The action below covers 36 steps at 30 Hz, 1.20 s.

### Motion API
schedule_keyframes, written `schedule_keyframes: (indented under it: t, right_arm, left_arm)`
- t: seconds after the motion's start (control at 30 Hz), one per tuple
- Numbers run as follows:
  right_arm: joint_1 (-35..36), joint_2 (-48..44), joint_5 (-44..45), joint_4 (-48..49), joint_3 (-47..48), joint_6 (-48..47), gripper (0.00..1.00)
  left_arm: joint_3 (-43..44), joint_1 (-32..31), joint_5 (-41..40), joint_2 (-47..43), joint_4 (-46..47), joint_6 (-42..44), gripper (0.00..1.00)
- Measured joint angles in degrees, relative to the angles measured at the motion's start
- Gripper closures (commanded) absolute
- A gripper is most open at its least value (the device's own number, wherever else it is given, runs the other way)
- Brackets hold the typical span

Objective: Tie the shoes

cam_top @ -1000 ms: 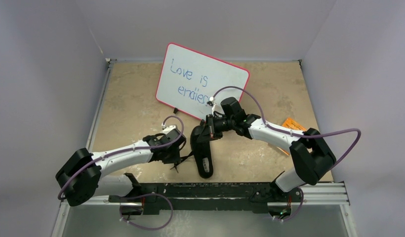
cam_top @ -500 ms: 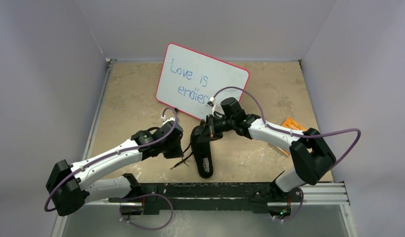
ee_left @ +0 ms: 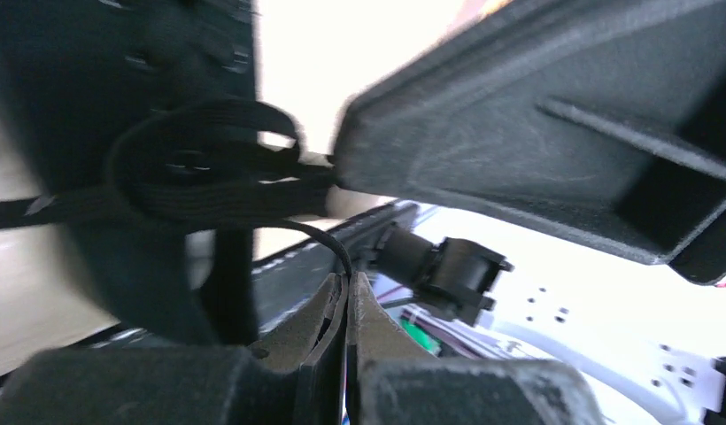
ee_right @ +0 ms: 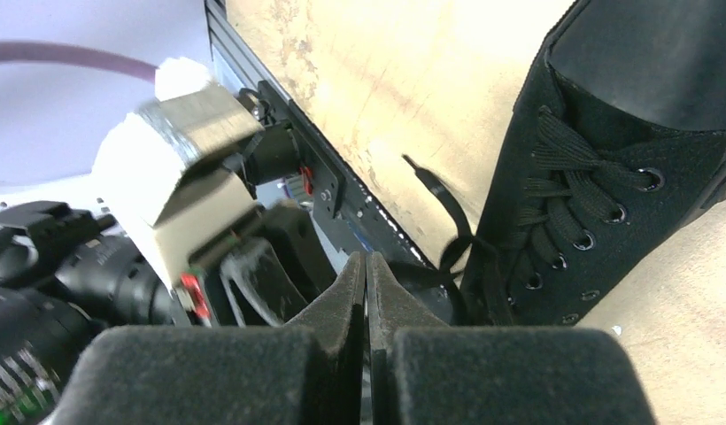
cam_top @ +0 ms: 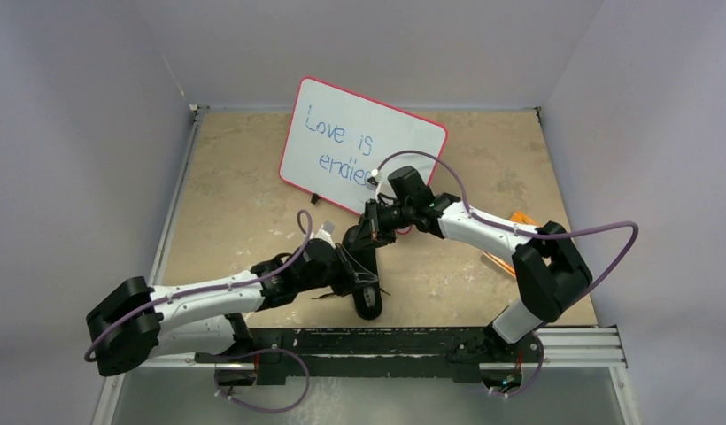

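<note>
The left gripper (ee_left: 348,282) is pinched shut on a thin black lace (ee_left: 320,237), the right gripper (ee_right: 366,261) is closed too, on what I can't tell, just beside the sneaker (ee_right: 607,168), which sits between the arms on the worktop (ee_right: 386,88), no bow tied yet.

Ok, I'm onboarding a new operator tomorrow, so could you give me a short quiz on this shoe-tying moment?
1. True or false: the left pincer and the right pincer are both shut.
2. What does the left pincer pinch? A: a thin black lace; B: the sole; C: a marker.
3. Fill in: the sneaker is coloured ___.
Key: 1 true; 2 A; 3 black.
</note>
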Motion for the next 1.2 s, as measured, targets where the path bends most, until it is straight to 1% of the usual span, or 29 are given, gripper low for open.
schedule_keyframes:
  t: [0.1, 0.17, 0.2, 0.27, 0.3, 0.33, 0.37, 0.4, 0.43, 0.47, 0.5, 0.63, 0.8, 0.9, 0.97, 1.03, 1.13, 1.2]
  right_arm:
    - [0.0, 0.5, -0.1, -1.4, 1.6, -0.3, 1.0]
    - [0.0, 0.9, -0.1, -1.8, 2.3, -0.5, 1.0]
    - [0.0, 1.0, -0.1, -1.9, 2.4, -0.6, 1.0]
    - [0.0, 1.1, -0.1, -2.1, 2.5, -0.8, 1.0]
    - [0.0, 1.2, -0.1, -2.3, 2.5, -0.9, 1.0]
    - [0.0, 1.3, -0.1, -2.3, 2.5, -1.0, 1.0]
    - [0.0, 1.4, -0.1, -2.3, 2.5, -1.1, 1.0]
    - [0.0, 1.5, -0.2, -2.3, 2.5, -1.3, 1.0]
    - [0.0, 1.6, -0.3, -2.3, 2.5, -1.4, 1.0]
    - [0.0, 1.6, -0.4, -2.3, 2.5, -1.5, 1.0]
    - [0.0, 1.6, -0.5, -2.3, 2.5, -1.7, 1.0]
    - [0.0, 1.6, -1.2, -2.3, 2.5, -2.3, 1.0]
    - [-0.1, 1.6, -1.4, -2.3, 2.5, -3.2, 1.0]
    - [-0.4, 1.6, -1.7, -2.2, 2.4, -3.5, 1.0]
    - [-0.7, 1.6, -1.9, -1.7, 2.2, -3.6, 1.0]
    - [-0.8, 1.6, -2.3, -1.4, 2.0, -3.6, 1.0]
    - [-0.9, 1.6, -3.1, -0.3, 1.5, -3.1, 1.0]
    - [-0.9, 1.6, -3.5, 0.3, 1.0, -2.6, 1.0]
  left_arm:
    - [0.0, -3.1, -3.0, 4.0, 8.7, -5.2, 1.0]
    - [0.0, -5.6, -6.5, 6.6, 12.8, -8.2, 1.0]
    - [0.0, -6.0, -8.2, 7.4, 13.9, -9.6, 1.0]
    - [0.0, -8.9, -11.8, 8.5, 15.2, -12.0, 1.0]
    - [0.0, -10.1, -13.7, 8.8, 15.4, -13.1, 0.98]
    - [0.1, -11.3, -15.8, 8.9, 15.3, -14.1, 0.91]
    - [0.3, -12.3, -17.6, 9.0, 14.8, -15.1, 0.77]
    - [0.5, -13.1, -19.2, 9.0, 14.2, -15.5, 0.65]
    - [0.7, -13.5, -20.2, 9.0, 13.6, -15.8, 0.56]
    - [1.1, -13.8, -21.3, 8.9, 12.6, -16.1, 0.5]
    - [1.7, -13.8, -22.2, 8.9, 11.3, -16.3, 0.47]
    - [5.6, -13.8, -24.8, 7.0, 2.3, -14.9, 0.44]
    - [9.5, -13.8, -25.9, -1.2, -9.9, -11.6, 0.44]
    - [12.3, -13.7, -26.4, -6.5, -18.3, -8.0, 0.45]
    - [13.9, -13.7, -26.9, -9.8, -22.4, -3.8, 0.46]
    - [14.6, -13.7, -27.5, -13.5, -24.2, 2.2, 0.48]
    - [13.5, -13.7, -28.6, -18.3, -22.9, 11.5, 0.52]
    - [11.7, -13.7, -30.2, -20.1, -21.2, 18.7, 0.55]
